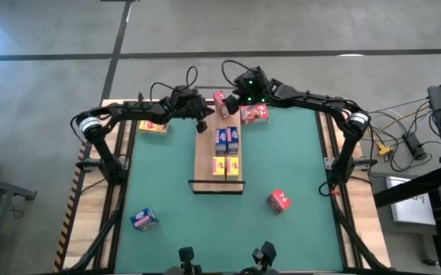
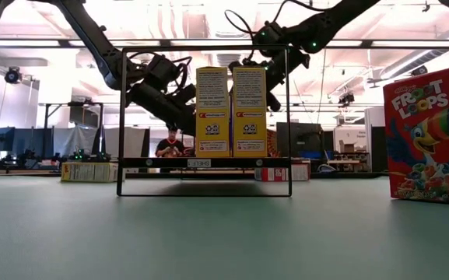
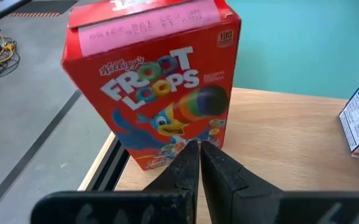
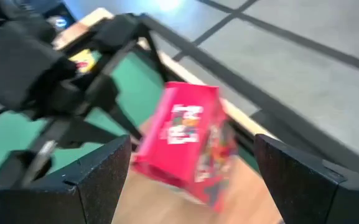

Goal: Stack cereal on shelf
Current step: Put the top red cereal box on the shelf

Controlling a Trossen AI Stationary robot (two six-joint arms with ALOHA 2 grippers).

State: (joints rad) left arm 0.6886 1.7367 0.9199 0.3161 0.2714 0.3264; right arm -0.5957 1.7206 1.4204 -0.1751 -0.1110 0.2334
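A red cereal box (image 1: 222, 105) stands a little askew on the far end of the light-wood shelf (image 1: 205, 156). My left gripper (image 1: 202, 122) is shut, with its tips at that box's printed front (image 3: 160, 93). My right gripper (image 1: 241, 98) hovers open above and to the right of the box. In the right wrist view its fingers (image 4: 92, 180) stand wide on either side of the red box (image 4: 188, 146) without touching it. Two blue boxes (image 1: 228, 139) and two yellow boxes (image 1: 226, 166) stand on the shelf nearer the front. My left gripper sets its shut fingertips (image 3: 188, 155) against the red box's printed front face, low down near its bottom edge (image 3: 167, 146). The fingers slant downward, coming from the table's left side. The box rests on its bottom on the shelf's far end, slightly tilted.
Loose on the green mat (image 1: 296, 160) lie a red box (image 1: 254, 114) right of the shelf's far end, a yellow box (image 1: 153, 126) at the far left, a blue box (image 1: 144, 219) at the near left and a red box (image 1: 279, 201) at the near right.
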